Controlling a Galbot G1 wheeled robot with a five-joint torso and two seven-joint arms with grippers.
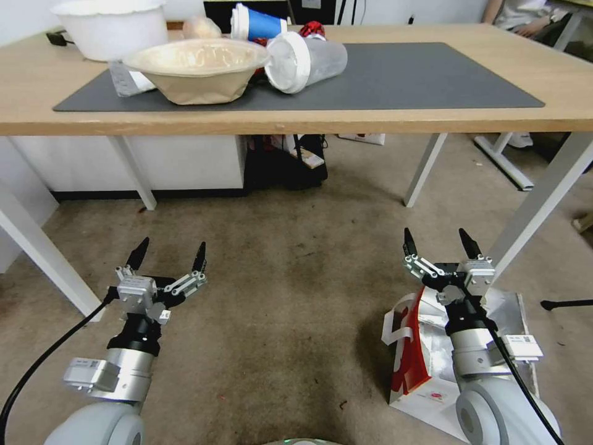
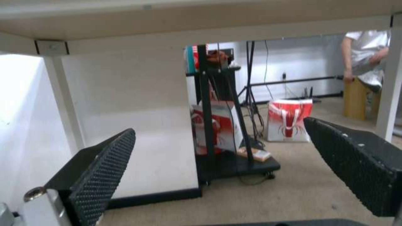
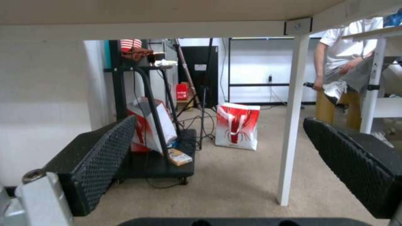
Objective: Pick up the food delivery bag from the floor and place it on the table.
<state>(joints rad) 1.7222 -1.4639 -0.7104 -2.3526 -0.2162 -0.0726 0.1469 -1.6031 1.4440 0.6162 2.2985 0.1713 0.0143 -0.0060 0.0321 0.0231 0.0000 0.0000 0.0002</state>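
Note:
The food delivery bag (image 1: 412,361) lies on the floor (image 1: 296,290) at the lower right, white with a red side panel and crumpled foil lining showing. My right arm reaches over it, and the right gripper (image 1: 437,244) hangs open just beyond the bag's far end with nothing between its fingers. My left gripper (image 1: 173,248) is open too, over bare floor to the left. The table (image 1: 432,118) stands ahead with a dark grey mat (image 1: 420,80) on top. Both wrist views look under the tabletop between open fingers (image 2: 105,175) (image 3: 105,163).
A paper bowl (image 1: 197,71), white tub (image 1: 111,28) and tipped lidded cup (image 1: 306,62) crowd the mat's left half. White table legs (image 1: 543,198) (image 1: 43,253) flank my arms. A black cart (image 1: 287,164) stands under the table. A red-and-white bag (image 3: 237,126) stands farther back.

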